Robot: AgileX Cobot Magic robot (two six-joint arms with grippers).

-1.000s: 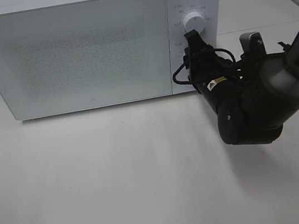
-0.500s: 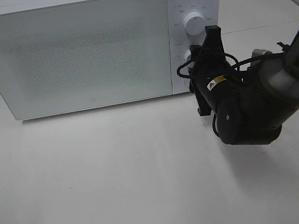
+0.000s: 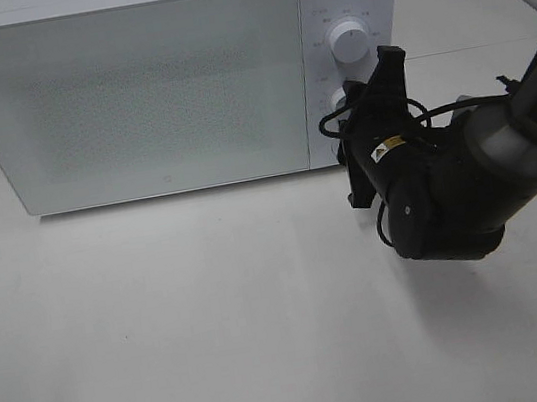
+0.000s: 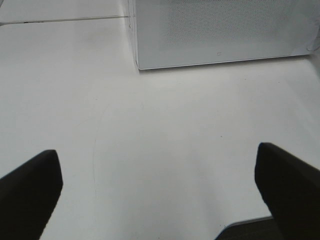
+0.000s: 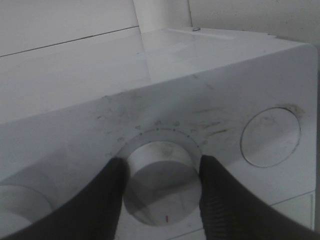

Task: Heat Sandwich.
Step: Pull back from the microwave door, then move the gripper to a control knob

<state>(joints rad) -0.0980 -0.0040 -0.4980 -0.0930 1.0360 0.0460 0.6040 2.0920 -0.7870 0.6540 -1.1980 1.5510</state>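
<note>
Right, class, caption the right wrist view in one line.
Black right pincer grips a round white dial on the white microwave front.

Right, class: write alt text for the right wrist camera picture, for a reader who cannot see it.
Two black fingers of the right gripper sit against both sides of a round white dial on the microwave's white control panel. Another round control shows beside it.
</note>
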